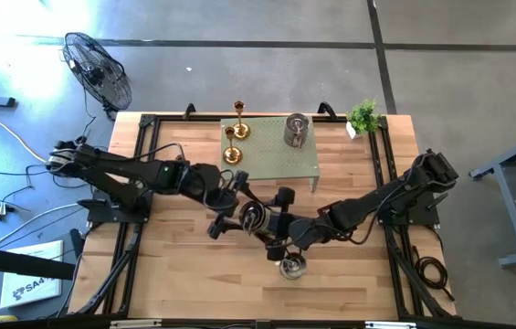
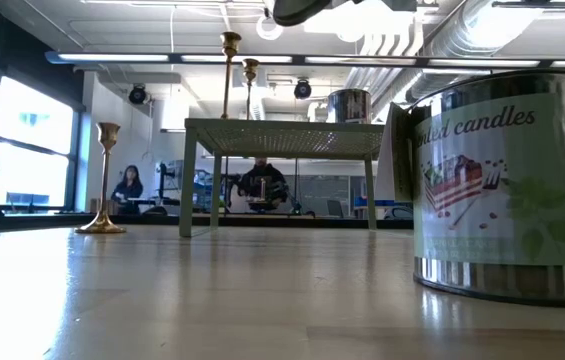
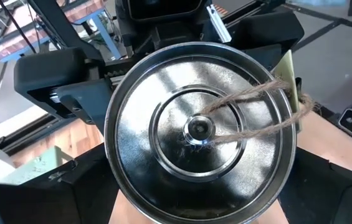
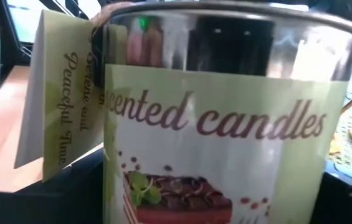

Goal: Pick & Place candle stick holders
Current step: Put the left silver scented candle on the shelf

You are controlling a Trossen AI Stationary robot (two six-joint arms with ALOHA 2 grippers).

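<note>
A silver candle tin [image 1: 256, 217] with a twine-tied tag hangs above the table's middle, between my two grippers. My left gripper [image 1: 244, 212] reaches in from the left and is shut on it; its lid [image 3: 199, 127] fills the left wrist view. My right gripper [image 1: 272, 223] comes from the right, close against the tin's labelled side [image 4: 225, 124]. A second tin [image 1: 291, 266] stands on its base near the front edge. On a green riser [image 1: 276, 163] stand two gold holders [image 1: 238, 128] [image 1: 231, 153] and a third tin [image 1: 296, 130]. My left gripper holds the tin by its round wall below the lid, one finger [image 3: 32, 196] on each side. The lid's rim [image 3: 119, 186] hides the place of contact. The fingers come from the table's left, slanting slightly down. The tin is lifted clear of the table, lid up.
A small green plant [image 1: 363, 116] stands at the far right corner. In the low view a gold holder [image 2: 102, 180] stands on the table left of the riser's legs [image 2: 190, 190]. People sit in the room beyond the table.
</note>
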